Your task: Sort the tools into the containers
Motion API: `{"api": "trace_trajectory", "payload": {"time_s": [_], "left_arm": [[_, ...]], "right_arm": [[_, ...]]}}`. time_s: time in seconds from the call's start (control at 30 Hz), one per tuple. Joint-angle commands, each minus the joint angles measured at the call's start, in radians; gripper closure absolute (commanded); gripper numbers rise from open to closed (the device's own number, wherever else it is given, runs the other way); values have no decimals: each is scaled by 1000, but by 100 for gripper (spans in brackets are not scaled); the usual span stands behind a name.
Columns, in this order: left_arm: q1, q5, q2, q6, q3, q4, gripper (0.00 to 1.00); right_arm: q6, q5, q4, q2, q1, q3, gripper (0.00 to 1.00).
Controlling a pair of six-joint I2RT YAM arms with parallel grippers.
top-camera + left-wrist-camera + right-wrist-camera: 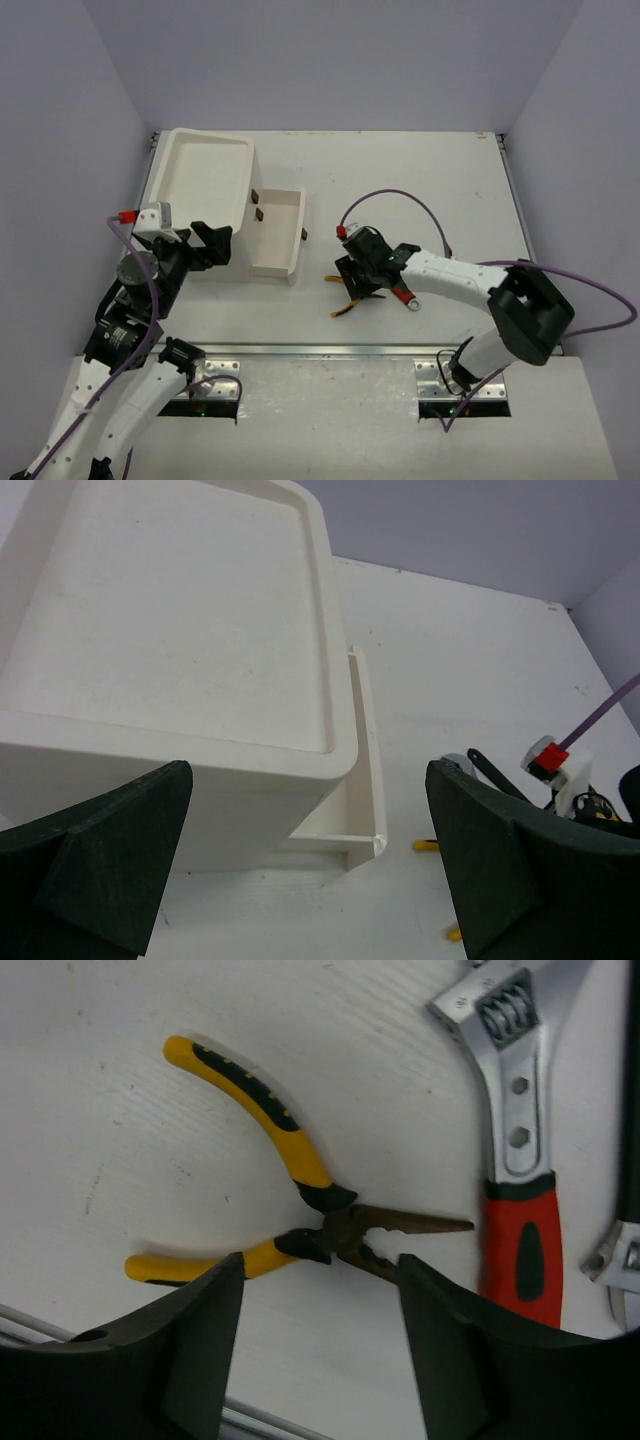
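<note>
The white box (205, 180) with a shallow tray top stands at the far left, and one drawer (278, 232) is pulled out to the right. The box also shows in the left wrist view (170, 610), with the drawer (365, 780). My left gripper (208, 245) is open and empty, near the box's front corner (310, 880). My right gripper (360, 275) is open and empty, low over the tools. Yellow-handled pliers (290, 1180) lie open just beyond its fingertips (320, 1350). A red-handled adjustable wrench (515, 1160) lies to their right. A silver spanner (620, 1260) shows at the edge.
Small dark-red knobs (258, 205) mark the drawer fronts. The right arm's body (525, 310) hides part of the tool pile. A metal rail (330, 350) runs along the table's near edge. A purple cable (400, 195) loops above the right wrist.
</note>
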Motion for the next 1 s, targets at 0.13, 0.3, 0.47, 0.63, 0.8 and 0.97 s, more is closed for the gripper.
{"api": "trace_trajectory", "payload": {"time_s": [0.13, 0.3, 0.47, 0.63, 0.8, 0.97], "left_arm": [[8, 8, 7, 10, -3, 50, 0], [8, 11, 5, 10, -3, 51, 0], [8, 13, 5, 12, -3, 52, 0], [8, 14, 3, 12, -3, 52, 0], [6, 9, 5, 12, -3, 49, 0], [8, 7, 8, 12, -3, 50, 0]], "right_arm": [[-270, -56, 200, 173, 16, 104, 48], [-393, -144, 235, 254, 12, 125, 51], [-486, -276, 195, 278, 9, 123, 76], [-553, -347, 157, 252, 10, 130, 100], [-582, -403, 182, 177, 10, 133, 100], [-637, -419, 237, 49, 10, 137, 100]]}}
